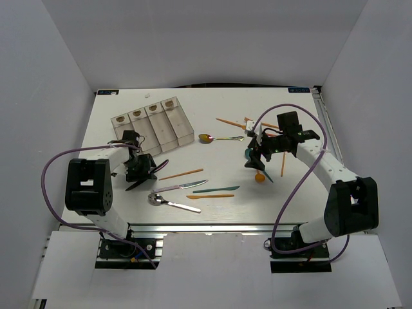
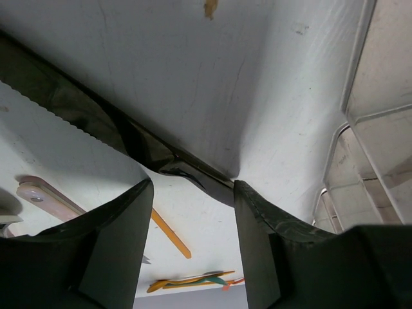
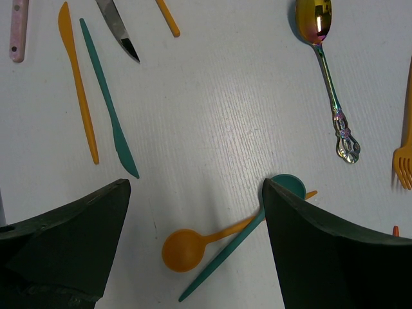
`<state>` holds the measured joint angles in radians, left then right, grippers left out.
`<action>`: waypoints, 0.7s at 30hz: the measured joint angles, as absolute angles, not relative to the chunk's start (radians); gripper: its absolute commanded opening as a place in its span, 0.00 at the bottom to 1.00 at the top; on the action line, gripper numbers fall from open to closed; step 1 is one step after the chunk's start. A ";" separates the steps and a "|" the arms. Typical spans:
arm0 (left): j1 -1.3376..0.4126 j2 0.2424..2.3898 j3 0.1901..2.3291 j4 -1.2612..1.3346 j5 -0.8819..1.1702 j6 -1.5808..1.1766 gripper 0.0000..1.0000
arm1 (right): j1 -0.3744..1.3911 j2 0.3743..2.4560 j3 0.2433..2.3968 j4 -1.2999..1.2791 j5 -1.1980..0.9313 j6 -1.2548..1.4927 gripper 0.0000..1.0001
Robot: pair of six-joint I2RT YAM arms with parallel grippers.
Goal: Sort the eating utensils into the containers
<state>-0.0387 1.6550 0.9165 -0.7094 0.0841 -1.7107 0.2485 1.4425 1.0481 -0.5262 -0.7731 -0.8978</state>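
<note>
The containers [image 1: 154, 123] are clear bins joined in a row at the back left; their walls [image 2: 367, 161] show at the right of the left wrist view. My left gripper [image 1: 138, 168] [image 2: 193, 193] is low over the table just in front of them, open, with a black serrated knife [image 2: 96, 116] [image 1: 161, 165] lying slantwise at its fingertips. My right gripper [image 1: 256, 158] [image 3: 196, 193] hangs open over an orange spoon [image 3: 187, 248] [image 1: 260, 177] crossed by a teal spoon [image 3: 225, 257]. Nothing is between its fingers.
An iridescent metal spoon [image 1: 207, 138] [image 3: 318, 26] lies mid-table. Near the front lie a metal knife [image 1: 187, 186], a teal knife [image 1: 215, 190] [image 3: 106, 96], an orange knife [image 1: 210, 196] [image 3: 77, 84] and a metal spoon [image 1: 168, 202]. An orange fork [image 3: 404, 161] is at the right.
</note>
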 measured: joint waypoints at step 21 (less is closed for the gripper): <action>-0.017 1.688 0.945 -0.735 0.086 -1.753 0.53 | 0.248 1.444 1.036 -0.531 -0.773 -0.901 0.89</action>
